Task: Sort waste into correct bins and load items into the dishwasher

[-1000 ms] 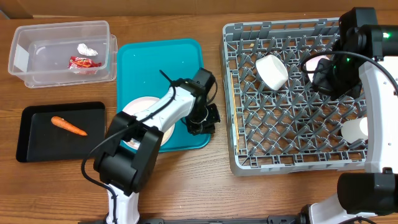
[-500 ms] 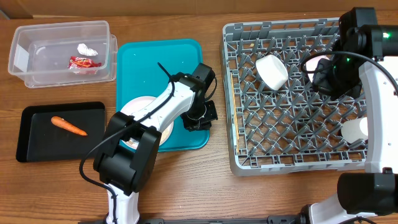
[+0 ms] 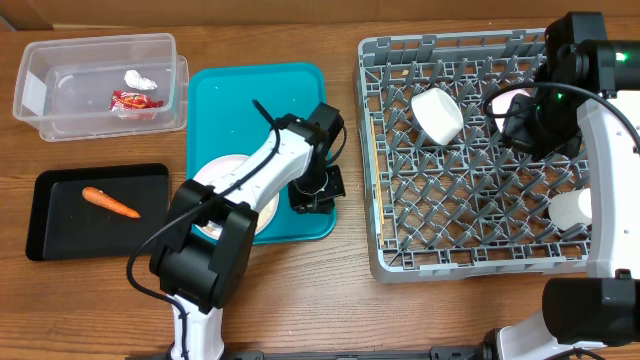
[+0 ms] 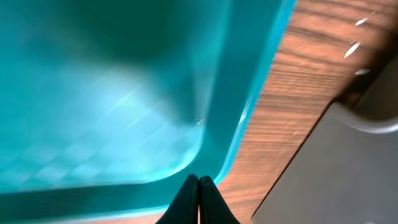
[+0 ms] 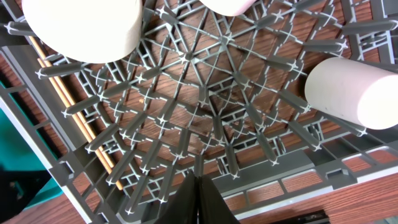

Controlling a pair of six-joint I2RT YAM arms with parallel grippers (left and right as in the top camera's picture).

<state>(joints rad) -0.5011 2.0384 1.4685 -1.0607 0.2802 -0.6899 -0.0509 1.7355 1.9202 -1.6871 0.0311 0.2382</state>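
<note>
Centre frame: left gripper [image 3: 312, 192] clenched, empty, at lower-right corner of teal tray [image 3: 230, 100].
Right side: right gripper [image 5: 199, 184] clenched, empty, over dish rack [image 3: 470, 215] holding bowl [image 3: 437, 114], cup [image 3: 570, 210].
Lower left: carrot [image 3: 110, 203] in black tray [image 3: 50, 215].

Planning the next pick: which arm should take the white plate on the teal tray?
Left. The left gripper, shut, hangs over the teal tray beside the white plate; the right gripper is over the dish rack.
</note>
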